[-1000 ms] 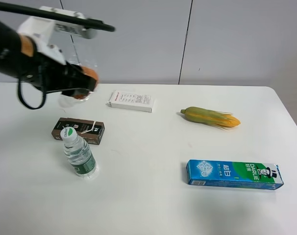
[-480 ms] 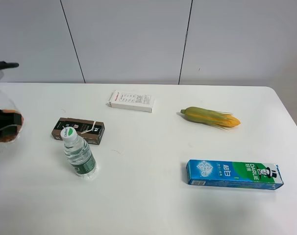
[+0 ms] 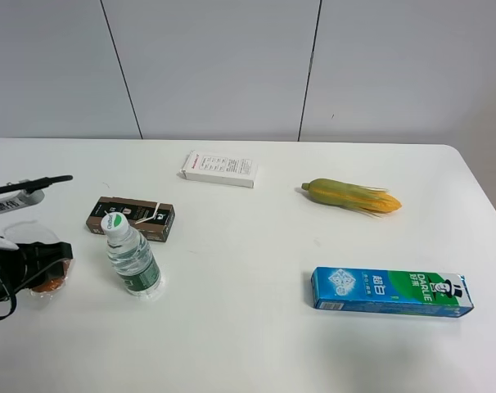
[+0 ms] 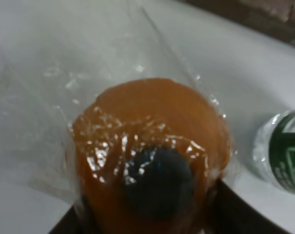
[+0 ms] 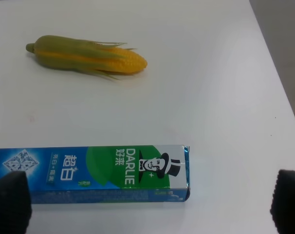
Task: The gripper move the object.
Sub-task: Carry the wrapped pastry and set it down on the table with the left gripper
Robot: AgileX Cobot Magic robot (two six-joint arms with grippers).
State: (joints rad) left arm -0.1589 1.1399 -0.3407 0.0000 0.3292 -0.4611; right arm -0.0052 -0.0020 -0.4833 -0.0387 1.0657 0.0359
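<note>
The object (image 3: 48, 283) is a round orange puck with a dark centre, sealed in a clear bag. It sits low over the table's left edge, left of the water bottle (image 3: 132, 255). My left gripper (image 3: 29, 264) is shut on it, with black fingers across the bag. In the left wrist view the object (image 4: 152, 146) fills the lower middle of the frame and dark fingers (image 4: 230, 212) show at its sides. Whether it touches the table is unclear. My right gripper (image 5: 150, 204) is open and empty, above the toothpaste box (image 5: 89, 173); it is out of the exterior view.
A brown box (image 3: 131, 218) lies behind the bottle and a white box (image 3: 220, 169) at the back. A corn cob (image 3: 352, 196) lies right of centre, with the blue-green toothpaste box (image 3: 391, 291) in front of it. The table's (image 3: 248, 344) right edge is near both.
My left gripper has carried the bagged object from high at the back left, out past the left edge, then down and forward to beside the bottle.
</note>
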